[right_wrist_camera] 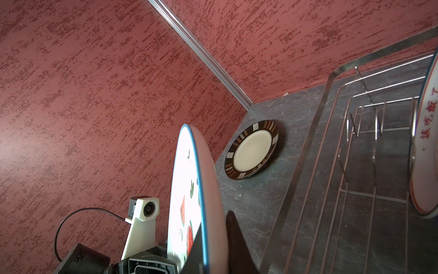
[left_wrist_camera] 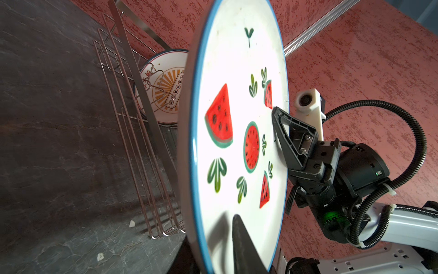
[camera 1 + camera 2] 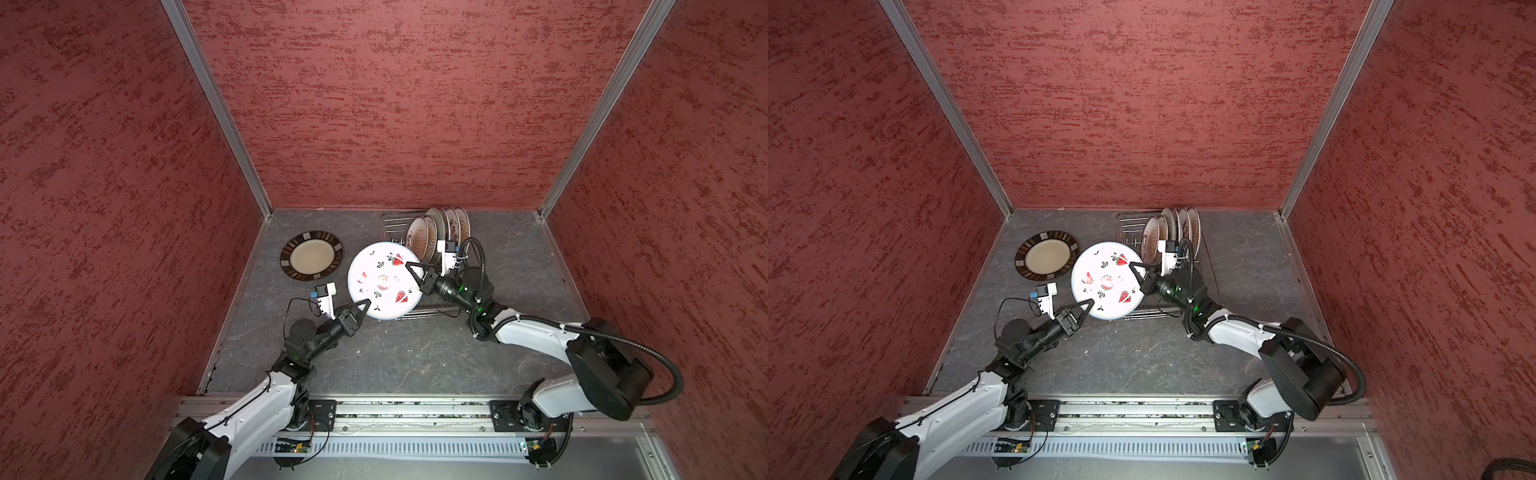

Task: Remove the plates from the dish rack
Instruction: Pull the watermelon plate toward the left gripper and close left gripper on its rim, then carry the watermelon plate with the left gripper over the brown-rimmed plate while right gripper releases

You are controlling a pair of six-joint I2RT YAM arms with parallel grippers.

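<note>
1. Left claw (image 3: 365, 306): pressed onto the near rim of the watermelon plate (image 3: 380, 282). The left wrist view shows one finger (image 2: 239, 237) lying on the plate's painted face, with the rim passing between the pair.
2. Watermelon plate: raised off the tabletop (image 3: 395, 353), face turned up and slightly tilted. It hangs over the near end of the dish rack (image 3: 392, 224) and is out of its prongs.
3. Right claw (image 3: 409, 266): pinching the opposite rim of the same plate. The plate is therefore carried at two points.
4. Dark-rimmed plate (image 3: 311, 255): flat on the tabletop, left of the rack and just beyond the raised plate.
5. Smaller plates (image 3: 440, 228): standing on edge at the far end of the rack, not yet unloaded.

Hazards:
- Arms moving out of step would twist the rim or pull it out of one claw.
- If the right claw releases, a shallow bite on a glazed rim may let the wide plate pivot and sag.
- A low or careless set-down could strike the rack bars or chip the dark-rimmed plate.
</note>
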